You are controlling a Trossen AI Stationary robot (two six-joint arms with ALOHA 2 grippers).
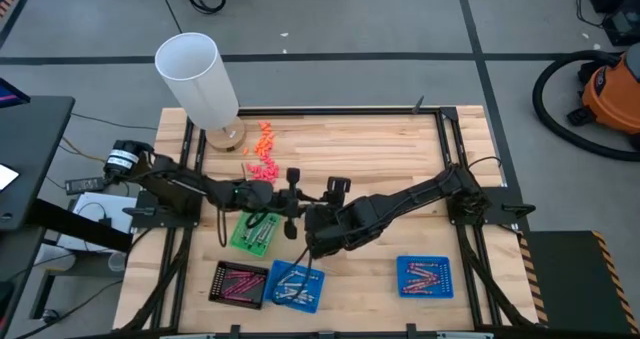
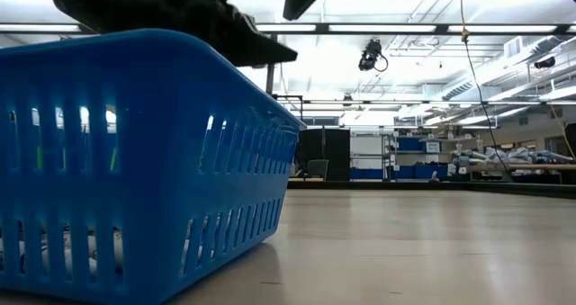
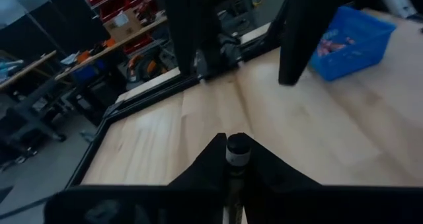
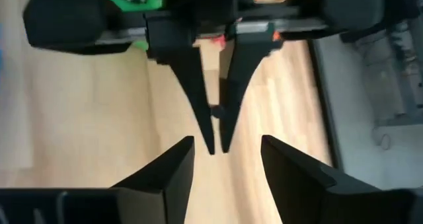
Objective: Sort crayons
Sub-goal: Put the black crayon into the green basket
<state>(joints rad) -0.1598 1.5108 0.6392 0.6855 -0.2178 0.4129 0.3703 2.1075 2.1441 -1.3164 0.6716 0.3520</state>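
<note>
We are meeting our two hands over the middle of the bench [image 1: 400, 169], fingertip to fingertip. Our left hand [image 4: 217, 145] is pinching what we take for a crayon [image 3: 238, 150] that is lying crosswise in its fingers, and our right hand [image 4: 225, 161] is hanging open just beside it. The sorted crayons are lying in the green tray [image 1: 255, 232] and the blue trays [image 1: 296, 285].

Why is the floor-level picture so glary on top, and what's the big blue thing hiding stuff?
Low view: ceiling strip lights glare along the top; a blue basket right by the camera fills the left side, arms above black against the light. High view: even light, the left gripper, pinching a crayon, beside the right gripper mid-table.
</note>
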